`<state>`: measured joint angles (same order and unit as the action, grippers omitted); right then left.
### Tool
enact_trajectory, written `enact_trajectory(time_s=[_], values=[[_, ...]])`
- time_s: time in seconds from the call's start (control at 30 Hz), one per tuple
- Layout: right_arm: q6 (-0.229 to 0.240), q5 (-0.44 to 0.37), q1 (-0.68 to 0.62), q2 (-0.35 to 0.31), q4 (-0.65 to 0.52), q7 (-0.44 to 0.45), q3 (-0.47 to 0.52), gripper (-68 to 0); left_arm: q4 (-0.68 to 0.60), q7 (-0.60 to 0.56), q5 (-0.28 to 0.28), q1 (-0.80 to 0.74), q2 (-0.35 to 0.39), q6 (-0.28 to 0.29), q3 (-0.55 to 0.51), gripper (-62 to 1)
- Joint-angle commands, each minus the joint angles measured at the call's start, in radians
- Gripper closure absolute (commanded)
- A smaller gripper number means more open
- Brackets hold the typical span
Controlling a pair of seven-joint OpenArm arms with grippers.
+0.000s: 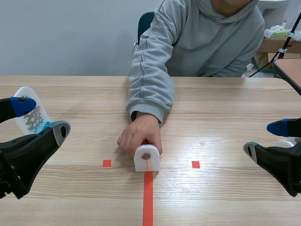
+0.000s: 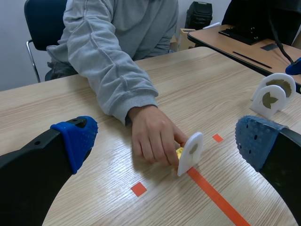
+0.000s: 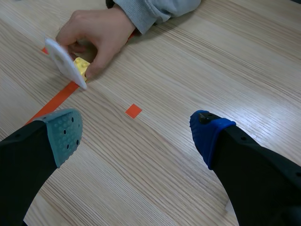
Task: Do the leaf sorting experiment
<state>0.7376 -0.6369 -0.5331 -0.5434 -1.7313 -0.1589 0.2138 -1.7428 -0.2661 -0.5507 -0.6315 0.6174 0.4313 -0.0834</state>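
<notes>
Two grippers flank the desk [image 1: 225, 108] in the scene view, both open and holding nothing: the left gripper [image 1: 41, 118] at nine o'clock, the right gripper [image 1: 264, 139] at three. At the centre, a person's hand [image 1: 139, 136] closes over a small white leaf card [image 1: 146, 158]. The card stands upright partway along the red tape line [image 1: 148, 197], its brown leaf facing six o'clock. A grey-leaf card [image 1: 32, 115] stands behind the left gripper, near ten o'clock of the desk.

From the left wrist, the leaf card [image 2: 191, 151] sits at twelve o'clock of the wide-open gripper, seen nearly edge-on. A yellow base [image 2: 179, 152] behind it touches the person's fingertips. A pair of cards [image 2: 273, 96] stands well apart at two o'clock.

From the right wrist, the leaf card [image 3: 66, 63] lies at eleven o'clock of that open gripper, well apart from it, with the hand wrapped round its base.

The card looks thin, stiff and light, top-heavy on a small foot, so it probably tips or skids on the smooth wood. Pinching its flat faces near the arched top, gently, seems safest.
</notes>
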Motion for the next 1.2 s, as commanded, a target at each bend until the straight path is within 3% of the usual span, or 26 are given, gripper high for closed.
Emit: enact_trajectory(time_s=[0.0,1.17], values=[[0.008,-0.015,0.002,-0.01,0.001,0.019,0.005,-46.9,-0.01,0.005,-0.007,0.003,-0.008,0.006,0.003,-62.3],[0.008,-0.015,0.005,-0.01,0.001,0.019,0.005,-46.9,-0.01,0.039,-0.007,0.003,-0.008,0.006,0.004,-62.3]])
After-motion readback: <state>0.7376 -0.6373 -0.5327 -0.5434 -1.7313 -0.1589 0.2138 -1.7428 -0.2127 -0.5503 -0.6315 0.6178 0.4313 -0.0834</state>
